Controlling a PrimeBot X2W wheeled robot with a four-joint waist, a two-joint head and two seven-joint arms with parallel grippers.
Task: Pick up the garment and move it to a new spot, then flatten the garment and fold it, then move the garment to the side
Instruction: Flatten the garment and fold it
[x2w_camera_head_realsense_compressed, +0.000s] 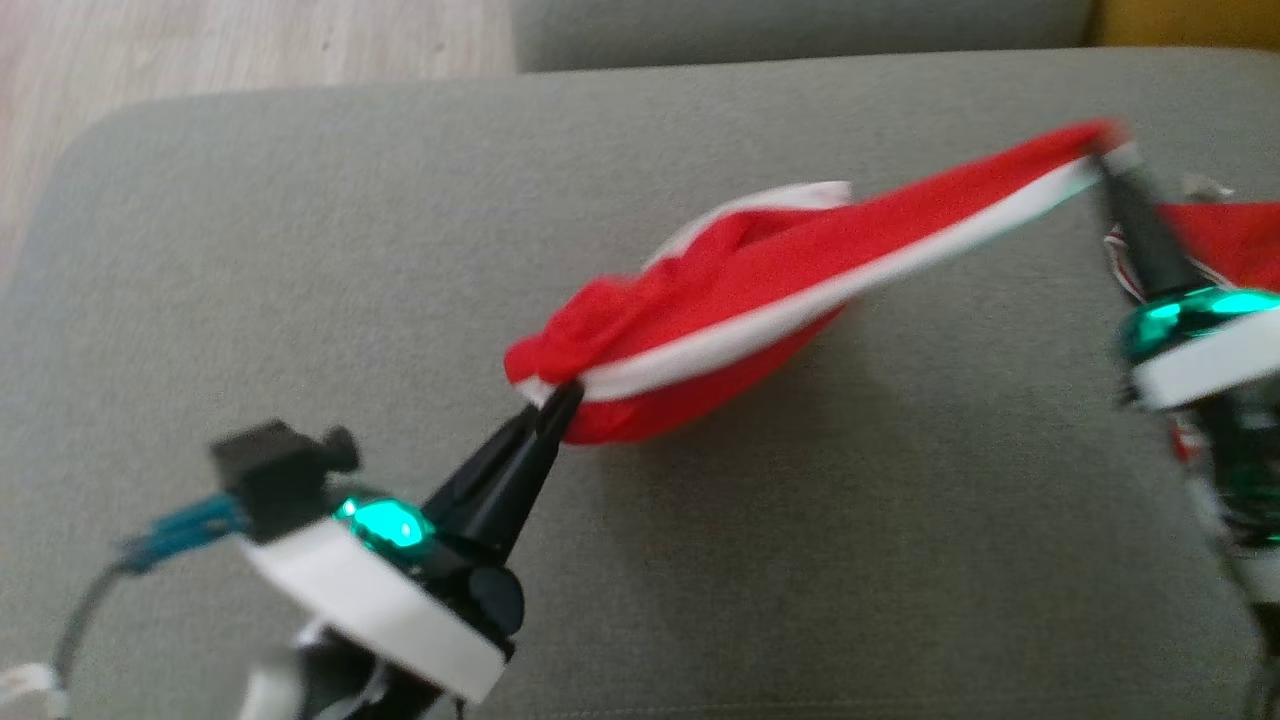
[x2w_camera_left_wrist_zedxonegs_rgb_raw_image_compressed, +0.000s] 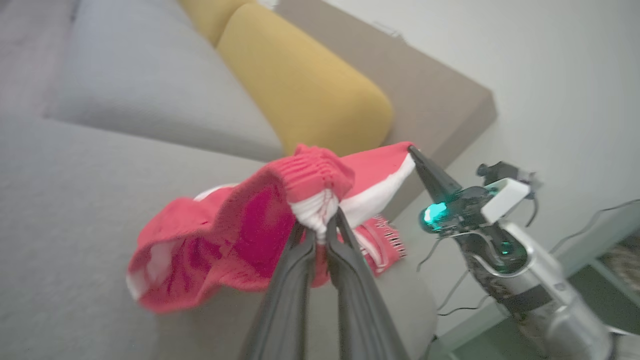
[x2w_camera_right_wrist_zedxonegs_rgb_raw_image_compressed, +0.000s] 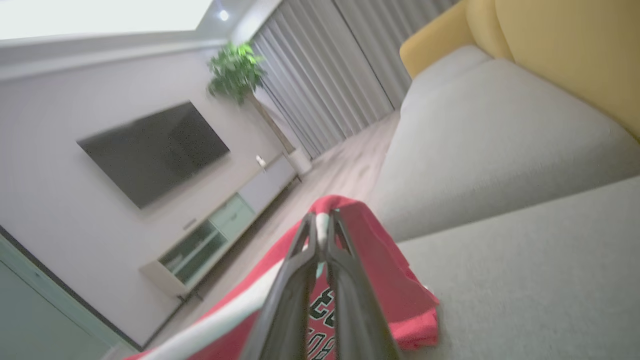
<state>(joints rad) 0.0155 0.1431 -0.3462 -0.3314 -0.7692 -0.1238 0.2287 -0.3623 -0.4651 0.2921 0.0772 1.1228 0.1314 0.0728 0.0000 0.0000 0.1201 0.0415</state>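
The garment is red with a white band and hangs stretched between both grippers above the grey sofa cushion. My left gripper is shut on its bunched left end, seen close in the left wrist view as the garment pinched at the left gripper. My right gripper is shut on the far right corner of the white band. The right wrist view has the right gripper clamped on the garment, with printed lettering below. The middle of the cloth sags onto the cushion.
A yellow back cushion stands behind the seat. More red cloth lies at the cushion's right edge behind my right arm. Wooden floor shows beyond the cushion's far left. A wall television and low cabinet stand across the room.
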